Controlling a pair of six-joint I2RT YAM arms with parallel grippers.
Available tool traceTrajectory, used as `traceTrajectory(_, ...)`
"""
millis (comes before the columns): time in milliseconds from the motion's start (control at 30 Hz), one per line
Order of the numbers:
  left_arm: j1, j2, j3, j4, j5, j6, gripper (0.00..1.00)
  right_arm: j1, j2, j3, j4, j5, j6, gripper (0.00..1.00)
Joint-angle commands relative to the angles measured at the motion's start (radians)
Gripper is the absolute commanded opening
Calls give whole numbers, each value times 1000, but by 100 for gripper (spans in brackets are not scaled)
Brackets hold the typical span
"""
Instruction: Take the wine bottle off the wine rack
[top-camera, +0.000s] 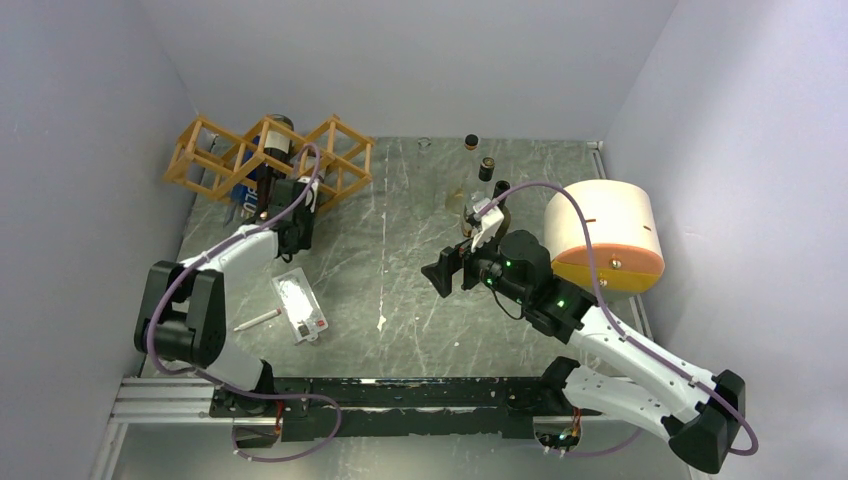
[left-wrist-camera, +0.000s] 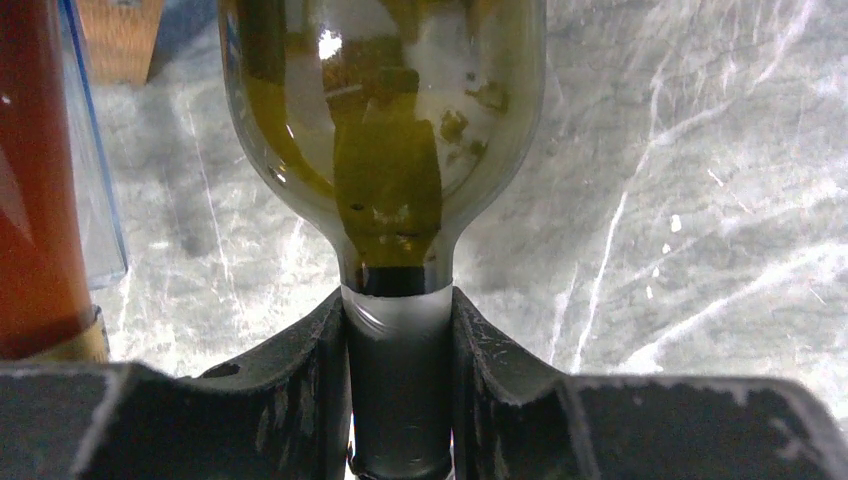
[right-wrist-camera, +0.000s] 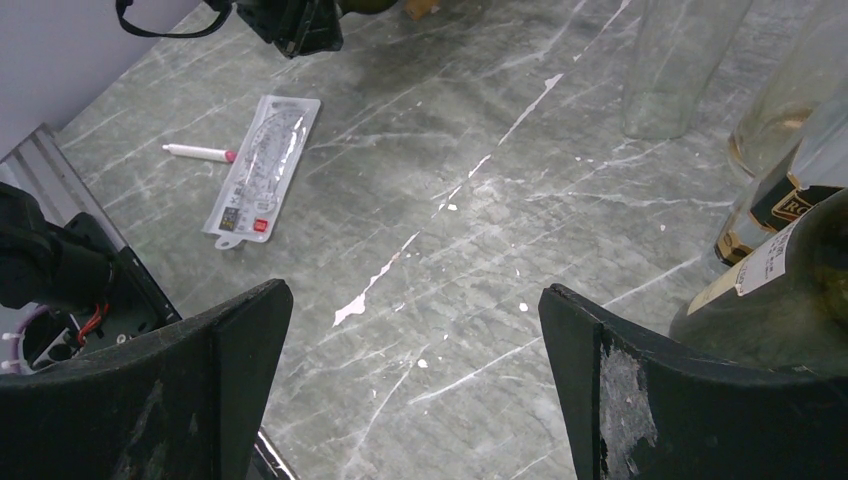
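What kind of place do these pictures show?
Probably a lab robot test booth, not a home: plain walls box in a marbled table, two arms are bolted to a metal rail, and a wine rack and wine bottle serve as props.

Grey marble table (top-camera: 400, 250), wine rack (top-camera: 188, 148), flat packet (top-camera: 298, 305), perhaps a pen (top-camera: 257, 320)

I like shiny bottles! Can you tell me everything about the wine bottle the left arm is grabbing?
The wine bottle is see-through olive-green glass with a rounded shoulder and glints of light. Its narrow neck, wrapped in greyish foil, is pinched between the left gripper's black fingers. From above, it lies in the middle cell of the orange-brown wooden wine rack, wearing a white label.
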Motion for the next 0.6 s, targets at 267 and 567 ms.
traceTrajectory(267, 0, -198, -51, -155, 107, -133, 15, -1, -15, -22, 30, 7, 1, 100)
traceTrajectory(567, -1, -393, -5, -356, 203, -261, 7, -1, -13, -11, 17, 4, -2, 100)
